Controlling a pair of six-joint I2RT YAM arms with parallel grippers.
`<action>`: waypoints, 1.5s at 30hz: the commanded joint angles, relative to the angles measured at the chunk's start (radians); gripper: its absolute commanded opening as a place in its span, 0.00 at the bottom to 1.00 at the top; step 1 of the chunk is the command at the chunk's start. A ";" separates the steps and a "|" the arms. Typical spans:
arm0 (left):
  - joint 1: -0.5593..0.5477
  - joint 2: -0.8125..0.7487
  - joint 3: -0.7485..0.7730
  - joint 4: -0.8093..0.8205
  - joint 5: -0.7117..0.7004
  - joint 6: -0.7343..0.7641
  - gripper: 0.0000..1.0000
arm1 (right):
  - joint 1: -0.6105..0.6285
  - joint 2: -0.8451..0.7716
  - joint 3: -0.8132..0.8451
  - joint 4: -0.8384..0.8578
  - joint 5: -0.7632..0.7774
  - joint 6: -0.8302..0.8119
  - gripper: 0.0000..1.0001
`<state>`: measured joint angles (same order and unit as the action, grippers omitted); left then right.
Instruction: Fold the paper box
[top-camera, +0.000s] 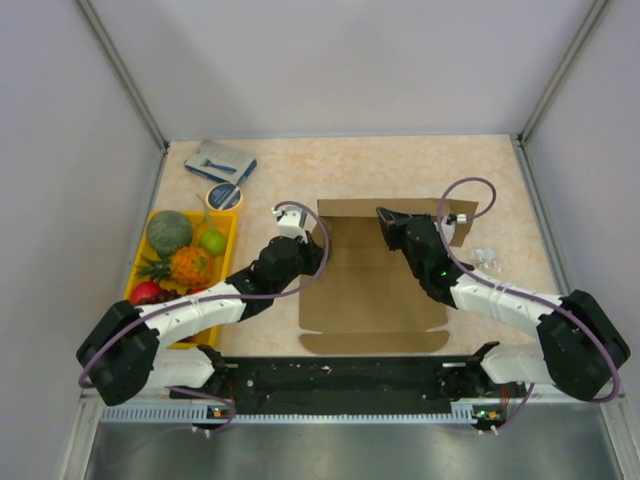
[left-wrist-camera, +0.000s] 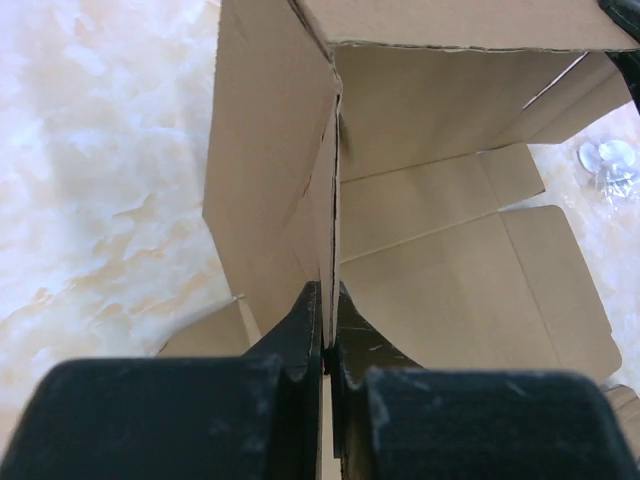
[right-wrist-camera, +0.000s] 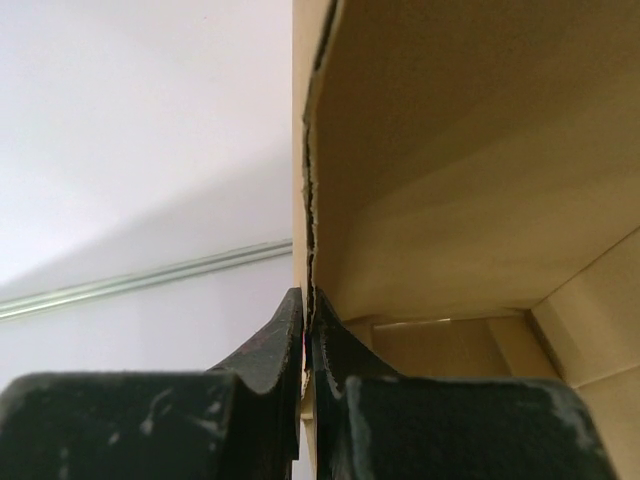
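The paper box (top-camera: 370, 290) sits in the middle of the table (top-camera: 300, 160), between the two arms, and it is partly formed; its base panel lies flat on the surface, its left wall stands upright, and a far panel is raised behind it, as the left wrist view shows (left-wrist-camera: 450, 260); the long near flap (top-camera: 375, 342) lies flat by the arm bases, not yet lifted, and panels on the right side also look flat, so I judge the folding roughly midway, with the remaining walls to raise and the flaps to tuck in; the left gripper (left-wrist-camera: 327, 300) is closed, pinching the top edge of the left wall between its fingers; the right gripper (right-wrist-camera: 306, 300) is likewise clamped on the thin edge of a raised panel near the middle of the far side; further out, a yellow tray (top-camera: 232, 225) of fruit stands at the left, with a roll of tape (top-camera: 223, 197) and a blue-grey packet (top-camera: 220, 160) beyond it, well apart from the box.
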<state>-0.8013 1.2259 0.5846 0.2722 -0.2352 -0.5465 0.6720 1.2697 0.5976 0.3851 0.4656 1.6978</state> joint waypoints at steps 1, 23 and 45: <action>-0.041 0.049 0.012 0.177 0.119 -0.006 0.00 | 0.018 -0.019 -0.053 -0.088 -0.076 -0.024 0.00; -0.007 -0.307 -0.183 0.069 0.230 0.164 0.56 | 0.014 -0.072 -0.117 -0.095 -0.073 -0.087 0.00; 0.410 -0.083 0.095 -0.170 0.388 0.281 0.55 | 0.003 -0.052 -0.096 -0.081 -0.099 -0.082 0.00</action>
<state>-0.3965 1.0401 0.6334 -0.0265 -0.0292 -0.3801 0.6708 1.1912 0.5156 0.4240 0.4244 1.6581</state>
